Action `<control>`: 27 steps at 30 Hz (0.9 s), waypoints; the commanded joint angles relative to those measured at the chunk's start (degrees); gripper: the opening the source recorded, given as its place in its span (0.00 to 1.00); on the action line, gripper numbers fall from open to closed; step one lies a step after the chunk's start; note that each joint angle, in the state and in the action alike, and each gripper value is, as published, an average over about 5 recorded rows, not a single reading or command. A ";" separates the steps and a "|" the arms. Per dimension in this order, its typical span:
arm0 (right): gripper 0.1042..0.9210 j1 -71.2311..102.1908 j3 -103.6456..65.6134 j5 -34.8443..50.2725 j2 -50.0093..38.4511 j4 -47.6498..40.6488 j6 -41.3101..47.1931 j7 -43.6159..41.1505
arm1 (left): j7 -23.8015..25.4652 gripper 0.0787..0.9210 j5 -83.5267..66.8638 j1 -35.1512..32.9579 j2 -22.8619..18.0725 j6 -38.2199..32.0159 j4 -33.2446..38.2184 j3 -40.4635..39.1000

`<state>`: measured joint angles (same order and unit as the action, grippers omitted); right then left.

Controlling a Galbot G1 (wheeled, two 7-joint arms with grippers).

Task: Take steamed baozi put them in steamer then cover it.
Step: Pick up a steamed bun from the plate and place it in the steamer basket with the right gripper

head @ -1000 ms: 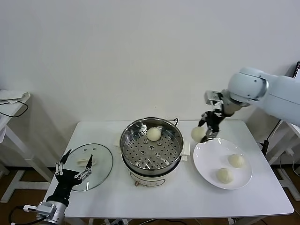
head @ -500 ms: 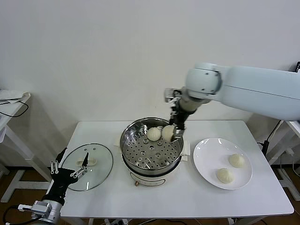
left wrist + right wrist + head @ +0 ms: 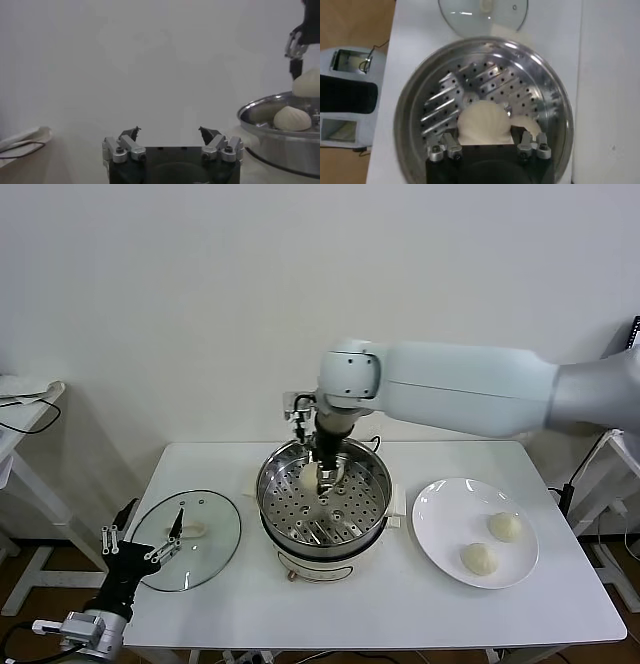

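Observation:
My right gripper [image 3: 320, 471] is shut on a cream-white baozi [image 3: 309, 475], holding it inside the steamer [image 3: 263, 496] over the back of the perforated tray. In the right wrist view this baozi [image 3: 482, 120] fills the space between the fingers, and a second baozi [image 3: 528, 125] lies on the tray right beside it. From the left wrist, the held baozi [image 3: 307, 82] hangs higher than the resting baozi [image 3: 292, 118]. Two more baozi [image 3: 505, 526] [image 3: 479, 558] lie on the white plate [image 3: 440, 514]. My left gripper [image 3: 140, 549] waits open at the table's front left.
The clear glass lid [image 3: 205, 524] with its white handle lies flat on the table to the left of the steamer, close to my left gripper. A low white side table [image 3: 20, 409] stands beyond the table's left edge.
My right arm carried the baozi leftward from beside the plate, across the steamer's rim, and down over the tray's back. The left gripper drifted slightly left and stayed open.

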<state>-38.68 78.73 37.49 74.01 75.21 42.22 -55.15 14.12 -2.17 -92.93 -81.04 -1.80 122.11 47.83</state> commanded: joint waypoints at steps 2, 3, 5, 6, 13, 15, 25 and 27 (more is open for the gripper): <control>0.71 6.00 -1.70 -4.17 8.34 -10.41 0.62 -0.92 | 0.15 0.88 -0.22 -0.13 0.08 -0.10 -0.16 0.51; 0.71 6.36 -1.83 -4.52 8.83 -11.05 0.47 -1.07 | 0.18 0.88 -0.29 -0.14 0.08 -0.11 -0.18 0.60; 0.71 6.94 -2.01 -5.04 9.60 -12.00 0.25 -1.37 | 0.21 0.88 -0.42 -0.14 0.08 -0.11 -0.21 0.73; 0.71 7.15 -1.99 -5.33 9.87 -12.31 0.16 -1.58 | 0.21 0.88 -0.47 -0.14 0.08 -0.11 -0.22 0.76; 0.71 8.88 -2.05 -6.98 10.87 -13.59 -0.18 -1.94 | 0.31 0.88 -0.73 -0.10 0.11 -0.18 -0.28 0.85; 0.71 9.17 -2.07 -7.08 10.96 -13.66 -0.18 -1.91 | 0.37 0.88 -0.85 -0.15 0.14 -0.25 -0.35 0.92; 0.74 9.79 -2.02 -7.43 11.39 -13.59 -0.24 -2.32 | 0.45 0.88 -1.07 -0.49 0.08 -0.35 0.06 1.13; 0.79 9.77 -2.03 -7.55 11.07 -13.17 -0.28 -2.57 | 0.46 0.88 -1.07 -0.57 0.03 -0.34 0.12 1.18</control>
<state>-29.78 76.81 30.68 84.08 63.14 42.19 -57.46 14.56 -3.21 -93.49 -81.01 -2.14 122.16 48.96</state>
